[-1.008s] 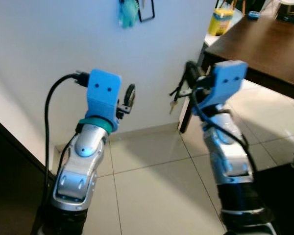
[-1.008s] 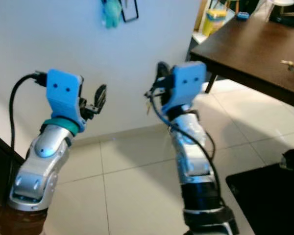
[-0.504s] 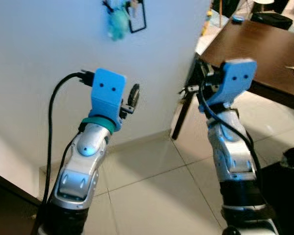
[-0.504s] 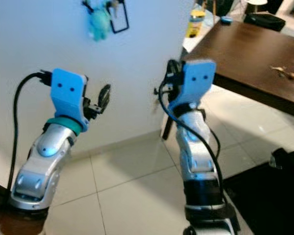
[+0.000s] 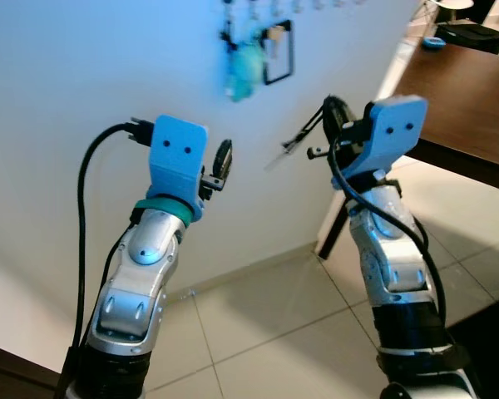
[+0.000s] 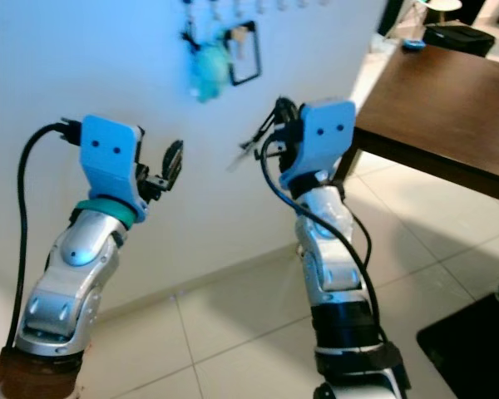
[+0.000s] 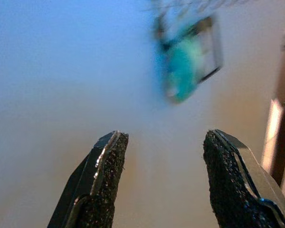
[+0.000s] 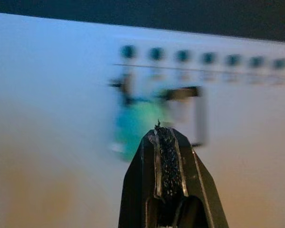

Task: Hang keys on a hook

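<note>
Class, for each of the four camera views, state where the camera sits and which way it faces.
Left eye view: on the head, facing the white wall; both silver arms show.
Right eye view: beside it, same scene.
Left wrist view: along the left gripper, open, toward the wall.
Right wrist view: along the right gripper, shut, toward the row of hooks.
Shared: the teal plush keyring.

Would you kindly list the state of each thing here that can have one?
Left pincer: open, empty, raised toward the wall.
Right pincer: shut on keys, pointing at the hooks.
Keys: held off the wall, not yet hung.
Hooks: in a row, mostly free.
Teal toy: hanging on the wall.
</note>
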Controlling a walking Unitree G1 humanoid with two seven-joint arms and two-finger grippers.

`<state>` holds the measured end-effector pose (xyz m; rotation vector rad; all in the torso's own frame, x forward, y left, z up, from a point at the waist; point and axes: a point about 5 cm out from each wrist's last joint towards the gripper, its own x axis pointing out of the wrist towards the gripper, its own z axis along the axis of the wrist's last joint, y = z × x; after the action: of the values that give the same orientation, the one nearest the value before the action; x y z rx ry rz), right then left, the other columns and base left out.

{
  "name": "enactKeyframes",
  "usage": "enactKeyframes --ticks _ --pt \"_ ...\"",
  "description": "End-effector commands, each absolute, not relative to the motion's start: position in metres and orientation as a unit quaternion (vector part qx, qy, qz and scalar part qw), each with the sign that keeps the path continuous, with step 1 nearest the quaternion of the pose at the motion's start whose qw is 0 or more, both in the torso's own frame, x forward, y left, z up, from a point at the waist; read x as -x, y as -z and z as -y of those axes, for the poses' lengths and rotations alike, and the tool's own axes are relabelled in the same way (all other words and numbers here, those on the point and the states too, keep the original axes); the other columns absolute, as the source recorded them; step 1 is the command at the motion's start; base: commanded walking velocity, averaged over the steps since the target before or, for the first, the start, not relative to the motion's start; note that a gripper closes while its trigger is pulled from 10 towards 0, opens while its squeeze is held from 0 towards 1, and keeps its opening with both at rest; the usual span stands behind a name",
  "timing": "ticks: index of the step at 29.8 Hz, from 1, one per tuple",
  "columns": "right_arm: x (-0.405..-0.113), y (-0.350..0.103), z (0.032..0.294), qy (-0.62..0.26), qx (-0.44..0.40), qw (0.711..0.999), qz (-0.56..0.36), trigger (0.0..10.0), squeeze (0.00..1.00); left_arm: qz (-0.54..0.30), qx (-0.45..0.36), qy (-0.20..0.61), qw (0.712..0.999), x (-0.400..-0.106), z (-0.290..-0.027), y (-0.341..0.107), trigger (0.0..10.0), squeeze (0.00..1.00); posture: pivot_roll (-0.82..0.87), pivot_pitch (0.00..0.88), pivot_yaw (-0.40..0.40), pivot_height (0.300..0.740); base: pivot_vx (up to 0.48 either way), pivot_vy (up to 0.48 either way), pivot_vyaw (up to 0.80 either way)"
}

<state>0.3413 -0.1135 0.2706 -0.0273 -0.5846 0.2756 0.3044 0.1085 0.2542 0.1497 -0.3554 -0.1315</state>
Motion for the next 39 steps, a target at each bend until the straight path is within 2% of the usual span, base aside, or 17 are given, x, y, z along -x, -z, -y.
enactKeyframes --ticks 1,4,28,39 --pt "-0.3408 -0.2711 0.1157 -0.135 0.021 0.947 0.29 10.0 0.0 0.176 -0.074 0.065 0.979 -0.304 -0.1074 -0.2536 10.0 0.0 -0.05 0.056 0.071 0.74 0.405 0.255 0.0" --pt "-0.341 -0.2706 0.116 -0.135 0.022 0.947 0.289 10.0 0.0 0.176 -0.074 0.065 0.979 -0.3038 -0.1077 -0.2539 10.0 0.0 -0.05 0.057 0.071 0.74 0.401 0.262 0.0" --pt "-0.3422 -0.2683 0.1171 -0.132 0.021 0.949 0.285 10.0 0.0 0.193 -0.078 0.064 0.976 -0.2999 -0.1103 -0.2589 10.0 0.0 -0.05 0.062 0.076 0.74 0.0 0.0 0.0" --pt "-0.3419 -0.2671 0.1171 -0.132 0.022 0.95 0.284 10.0 0.0 0.189 -0.083 0.068 0.976 -0.3003 -0.1094 -0.2576 10.0 0.0 -0.04 0.064 0.075 0.74 0.0 -0.362 0.0"
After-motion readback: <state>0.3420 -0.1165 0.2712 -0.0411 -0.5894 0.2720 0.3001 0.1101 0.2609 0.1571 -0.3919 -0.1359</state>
